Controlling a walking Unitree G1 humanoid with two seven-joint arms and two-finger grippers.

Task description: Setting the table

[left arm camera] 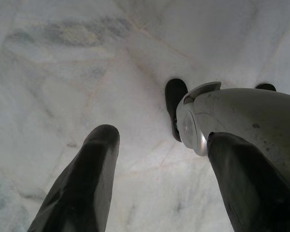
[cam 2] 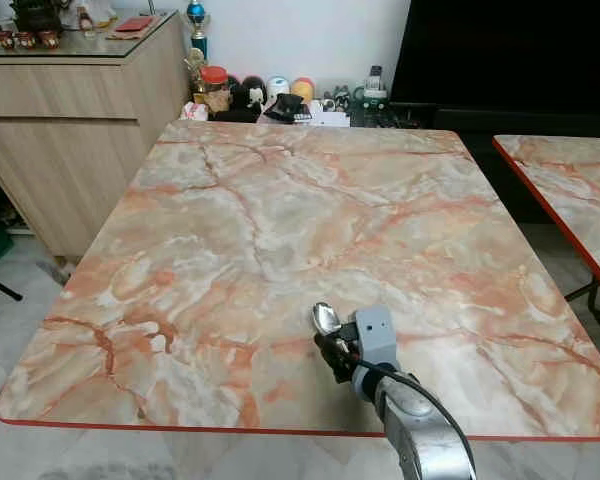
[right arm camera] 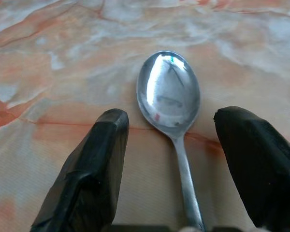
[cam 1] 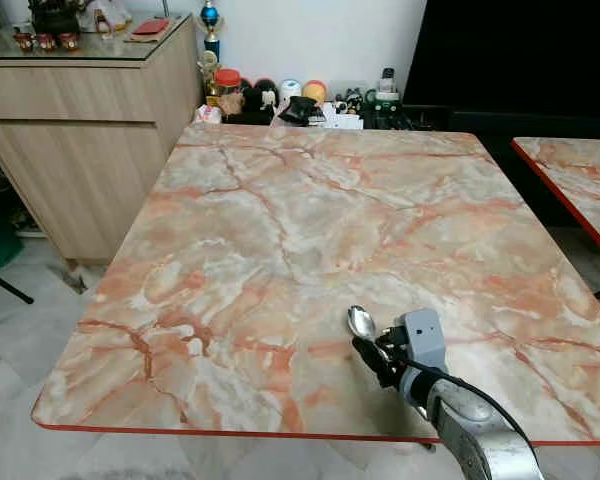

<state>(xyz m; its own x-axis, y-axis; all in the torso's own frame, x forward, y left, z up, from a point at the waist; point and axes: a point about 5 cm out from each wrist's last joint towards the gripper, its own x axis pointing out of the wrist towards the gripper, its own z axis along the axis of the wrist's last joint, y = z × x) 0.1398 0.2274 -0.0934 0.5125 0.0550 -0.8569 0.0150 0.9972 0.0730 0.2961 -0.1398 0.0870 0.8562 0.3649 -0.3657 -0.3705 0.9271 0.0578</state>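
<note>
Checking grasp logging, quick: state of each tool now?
Left tool: open, holding nothing, hanging over the floor.
Right tool: fingers spread either side of the spoon, over the table; handle runs back between them.

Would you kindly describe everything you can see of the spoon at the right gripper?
The spoon looks like polished metal, with an oval bowl facing up, mirror-bright with reflections, and a slim handle running back toward the right gripper. It lies between the two black fingers, which stand apart on either side of it. It is lying on the near part of the marble-patterned table.
</note>
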